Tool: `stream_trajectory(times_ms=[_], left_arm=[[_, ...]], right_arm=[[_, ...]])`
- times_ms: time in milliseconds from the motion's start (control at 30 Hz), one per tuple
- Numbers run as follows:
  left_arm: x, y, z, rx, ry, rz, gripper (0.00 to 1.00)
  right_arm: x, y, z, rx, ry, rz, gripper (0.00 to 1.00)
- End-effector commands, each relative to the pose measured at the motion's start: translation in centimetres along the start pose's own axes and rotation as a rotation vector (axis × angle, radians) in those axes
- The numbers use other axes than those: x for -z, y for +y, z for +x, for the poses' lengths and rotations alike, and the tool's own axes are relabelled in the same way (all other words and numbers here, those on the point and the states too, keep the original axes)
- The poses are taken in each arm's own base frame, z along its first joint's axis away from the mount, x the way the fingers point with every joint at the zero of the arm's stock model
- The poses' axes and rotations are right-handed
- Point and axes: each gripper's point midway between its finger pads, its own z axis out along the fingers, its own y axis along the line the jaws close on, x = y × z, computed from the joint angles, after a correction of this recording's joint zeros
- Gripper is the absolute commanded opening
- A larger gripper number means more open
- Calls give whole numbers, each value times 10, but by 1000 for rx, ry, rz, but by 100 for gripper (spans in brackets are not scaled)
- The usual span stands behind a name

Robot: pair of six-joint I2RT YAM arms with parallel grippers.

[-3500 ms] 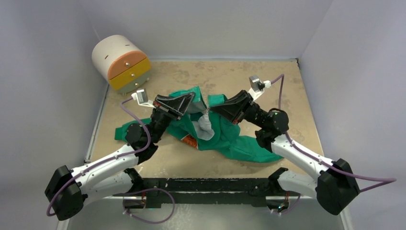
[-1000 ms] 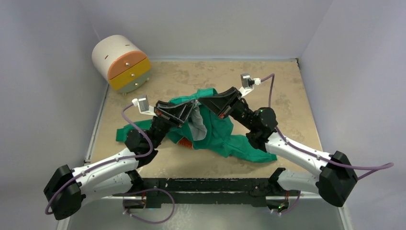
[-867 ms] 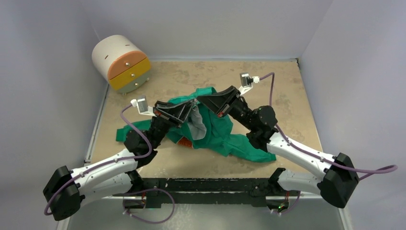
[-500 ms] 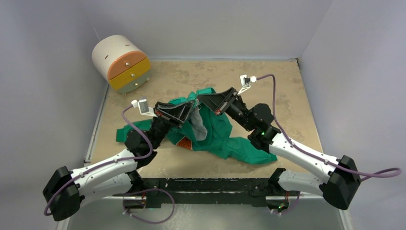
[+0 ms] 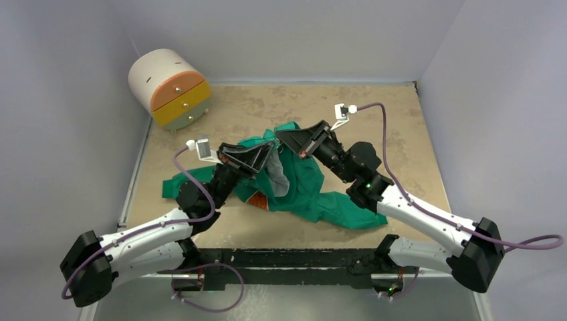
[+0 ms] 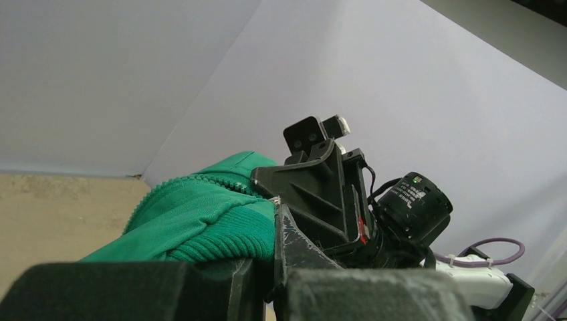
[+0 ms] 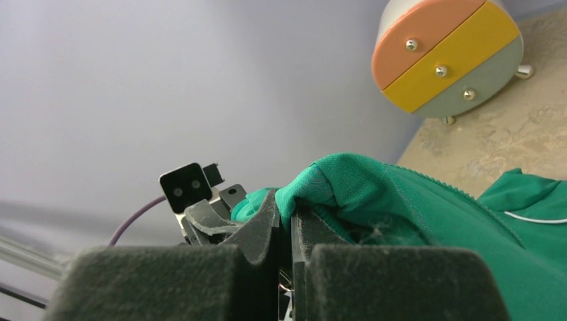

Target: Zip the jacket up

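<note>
The green jacket (image 5: 314, 184) lies crumpled mid-table, its pale grey lining (image 5: 277, 179) showing and an orange patch (image 5: 261, 198) at its near left. Both grippers hold its upper part lifted off the table, tips close together. My left gripper (image 5: 269, 151) is shut on the jacket's ribbed green edge (image 6: 220, 237), beside a line of zipper teeth (image 6: 220, 179). My right gripper (image 5: 283, 140) is shut on a fold of green fabric (image 7: 334, 177). The zipper slider is hidden.
A round white drawer unit (image 5: 168, 88) with orange and yellow drawer fronts stands at the back left, also in the right wrist view (image 7: 444, 53). A sleeve (image 5: 175, 182) trails to the left. Walls close in the tan table (image 5: 401, 154).
Both grippers have come closer together over the jacket. The right gripper has swung left and back with its fold. The lifted fabric has bunched up between them.
</note>
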Motion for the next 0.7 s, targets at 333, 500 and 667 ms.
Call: stream_trajectory(times_ms=[333, 500, 667], left_arm=[[2, -12, 25, -48, 101, 30, 0], [-1, -5, 20, -61, 75, -8, 0], [-4, -12, 21, -28, 69, 29, 0]], right_arm=[[1, 46, -43, 3, -166, -73, 0], [3, 53, -36, -14, -170, -76, 0], [0, 52, -26, -28, -162, -61, 0]])
